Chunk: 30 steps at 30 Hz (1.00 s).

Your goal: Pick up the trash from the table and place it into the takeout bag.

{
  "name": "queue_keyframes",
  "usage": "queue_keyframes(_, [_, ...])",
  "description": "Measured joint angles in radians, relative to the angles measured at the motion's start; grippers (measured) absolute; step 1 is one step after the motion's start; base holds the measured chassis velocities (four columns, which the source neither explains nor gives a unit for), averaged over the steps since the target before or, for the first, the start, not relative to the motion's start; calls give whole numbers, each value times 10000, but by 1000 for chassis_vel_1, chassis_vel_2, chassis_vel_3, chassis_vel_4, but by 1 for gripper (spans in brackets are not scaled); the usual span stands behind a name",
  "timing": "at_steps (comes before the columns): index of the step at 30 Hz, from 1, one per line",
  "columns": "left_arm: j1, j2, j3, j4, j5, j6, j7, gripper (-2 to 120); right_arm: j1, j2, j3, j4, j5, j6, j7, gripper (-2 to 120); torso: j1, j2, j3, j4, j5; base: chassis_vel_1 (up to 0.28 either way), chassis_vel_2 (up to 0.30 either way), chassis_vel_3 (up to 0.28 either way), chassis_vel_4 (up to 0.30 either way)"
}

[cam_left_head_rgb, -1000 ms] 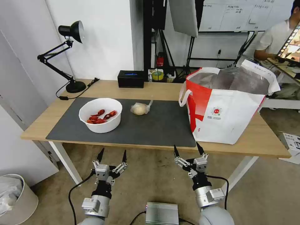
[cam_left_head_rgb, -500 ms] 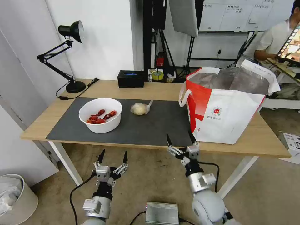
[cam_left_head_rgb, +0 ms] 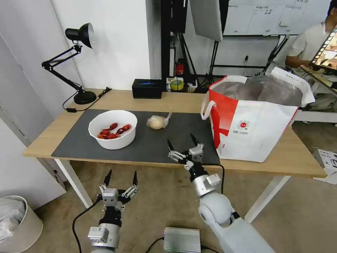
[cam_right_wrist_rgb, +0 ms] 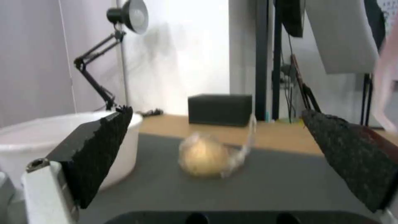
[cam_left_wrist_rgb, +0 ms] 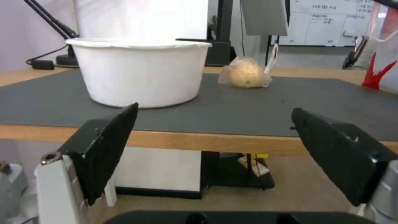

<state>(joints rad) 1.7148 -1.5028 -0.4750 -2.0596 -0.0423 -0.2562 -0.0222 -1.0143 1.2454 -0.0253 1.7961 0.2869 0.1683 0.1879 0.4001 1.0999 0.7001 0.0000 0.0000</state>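
Ahead: bagged lump between right fingers (apart).

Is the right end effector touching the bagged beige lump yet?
Apart. In the head view the right end effector, open, sits over the mat's near edge, with bare dark mat between it and the bagged beige lump.

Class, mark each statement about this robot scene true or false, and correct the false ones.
1. The right gripper is over the near edge of the dark grey mat, fingers open. True.
2. The white bowl is empty. False: red shells lie in it.
3. The clear bag with the beige lump is already inside the takeout bag. False: it lies on the mat, between bowl and takeout bag.
4. The left gripper is closed on the bowl. False: it is open, below the table edge, holding nothing.
5. The takeout bag stands upright, open at the top. True.
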Motion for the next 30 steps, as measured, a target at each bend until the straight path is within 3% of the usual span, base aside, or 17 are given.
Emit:
queue_keyframes(7, [60,-56,31,28,34,-43,1,100,1568,-102,-619,-946,493,-220,198,100,0,0,0,1,0,0,0,0,0])
queue_keyframes(19, [123,19,-22,78,40,-69,10,100,4063,369,-1654,-2861,1360,-671,431,100,0,0,0,1,-1,0,0,0,0])
queue_keyframes(30, [200,40,-133,51,-2,-121,9,100,5548,1141,-2183,-4189,2290,-2546,1237,100,0,1,0,1,0,0,0,0,0])
